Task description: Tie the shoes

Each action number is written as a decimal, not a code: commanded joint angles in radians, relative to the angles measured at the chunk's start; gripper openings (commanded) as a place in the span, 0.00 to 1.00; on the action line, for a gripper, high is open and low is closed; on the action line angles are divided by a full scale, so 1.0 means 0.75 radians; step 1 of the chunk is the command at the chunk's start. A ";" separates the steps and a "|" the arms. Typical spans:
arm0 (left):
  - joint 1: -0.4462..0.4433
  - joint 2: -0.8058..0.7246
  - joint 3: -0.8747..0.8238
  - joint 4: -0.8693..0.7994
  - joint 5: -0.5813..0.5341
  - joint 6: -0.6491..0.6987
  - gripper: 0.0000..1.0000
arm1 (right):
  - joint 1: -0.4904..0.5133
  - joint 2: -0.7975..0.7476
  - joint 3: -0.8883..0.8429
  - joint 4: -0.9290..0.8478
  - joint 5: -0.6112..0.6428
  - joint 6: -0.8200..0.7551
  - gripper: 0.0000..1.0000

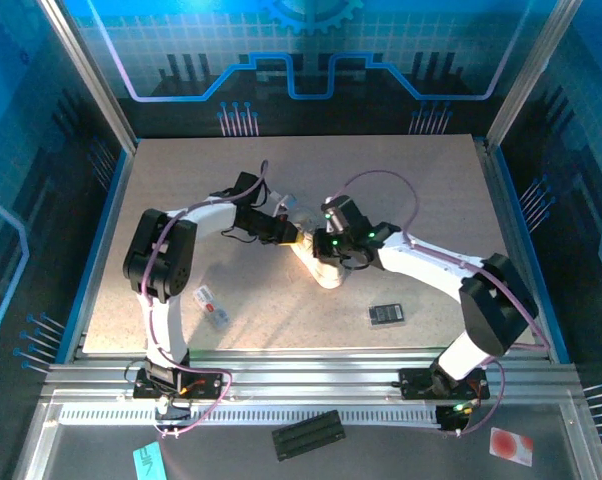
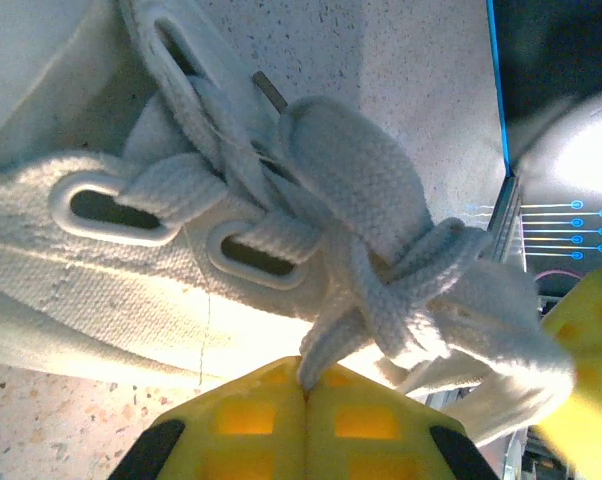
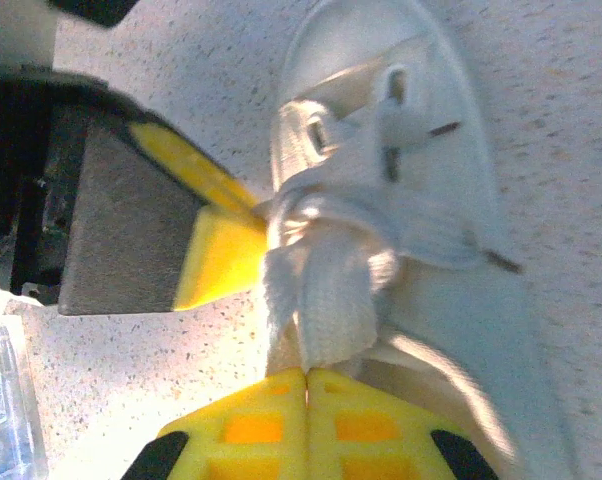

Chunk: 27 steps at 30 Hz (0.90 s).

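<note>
My pincer (image 2: pixel 306 388) sits at the bottom of my view, its two yellow fingers (image 2: pixel 251 415) pressed together with a strand of the laces (image 2: pixel 366 195) caught between them. That strand rises into a thick tangle of crossed pale laces. To the left I see the shoe (image 2: pixel 51 270), cream canvas with two oval eyelets (image 2: pixel 111 208) side by side. The speckled table (image 2: pixel 421 90) lies behind it. A blurred yellow shape (image 2: pixel 589 340) touches the laces at the right edge.

Left fingers (image 2: pixel 249 425) and right fingers (image 3: pixel 249 428) together.
</note>
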 commanded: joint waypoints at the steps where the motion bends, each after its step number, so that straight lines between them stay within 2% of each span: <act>1: 0.007 -0.087 -0.048 0.027 -0.020 0.043 0.00 | -0.075 -0.047 -0.005 -0.100 -0.127 -0.105 0.00; 5: 0.006 -0.134 -0.098 0.078 -0.043 0.053 0.00 | -0.128 0.035 0.091 -0.229 -0.285 -0.271 0.00; 9: 0.003 -0.161 -0.129 0.086 -0.069 0.079 0.00 | -0.155 0.129 0.196 -0.376 -0.352 -0.440 0.00; 17: -0.006 -0.172 -0.126 -0.040 -0.171 0.155 0.00 | -0.196 0.233 0.397 -0.620 -0.285 -0.730 0.00; 27: -0.055 -0.175 -0.140 -0.097 -0.266 0.180 0.00 | -0.226 0.326 0.518 -0.785 -0.211 -0.940 0.00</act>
